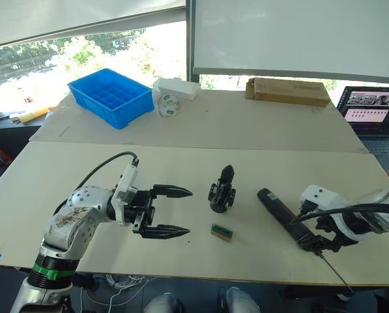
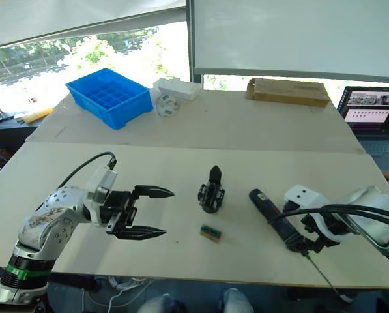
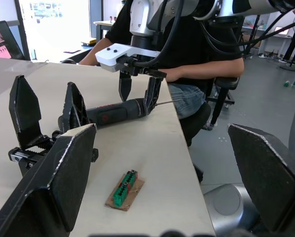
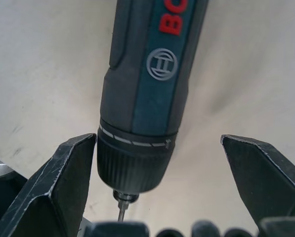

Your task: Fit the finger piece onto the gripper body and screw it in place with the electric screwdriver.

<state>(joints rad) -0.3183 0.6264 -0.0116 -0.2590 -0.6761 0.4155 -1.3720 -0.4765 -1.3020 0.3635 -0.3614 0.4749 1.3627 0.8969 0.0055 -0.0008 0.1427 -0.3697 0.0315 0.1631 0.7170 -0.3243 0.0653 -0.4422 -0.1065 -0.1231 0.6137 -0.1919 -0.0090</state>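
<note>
The right gripper [image 4: 152,207] has its 2 fingers spread wide, 1 on each side of the electric screwdriver [image 1: 282,214] near its chuck end. In the right wrist view there is clear table showing between each finger and the tool, so nothing is clamped yet. The screwdriver lies flat on the white table [image 1: 181,163], its thin bit pointing toward the near edge and its butt end angled back toward the middle.

Out from there, the gripper body [image 1: 222,192] stands upright at the centre of the table, well apart from the screwdriver, with a pointed black finger rising from it. Just in front of it lies a small green-and-brown block [image 1: 221,232]. In the left wrist view 2 black prongs appear to rise from the body, but whether the finger piece is already seated there I cannot tell.

The left gripper [image 1: 168,211] hovers beside the body, its fingers wide apart and holding nothing, tips aimed toward it.

The step in hand looks like picking up the driver — the fastening has not begun. The next move calls for the right fingers to close squarely on the barrel without rolling it, then lift and turn the bit toward the body — while the left gripper is placed to steady that part.
</note>
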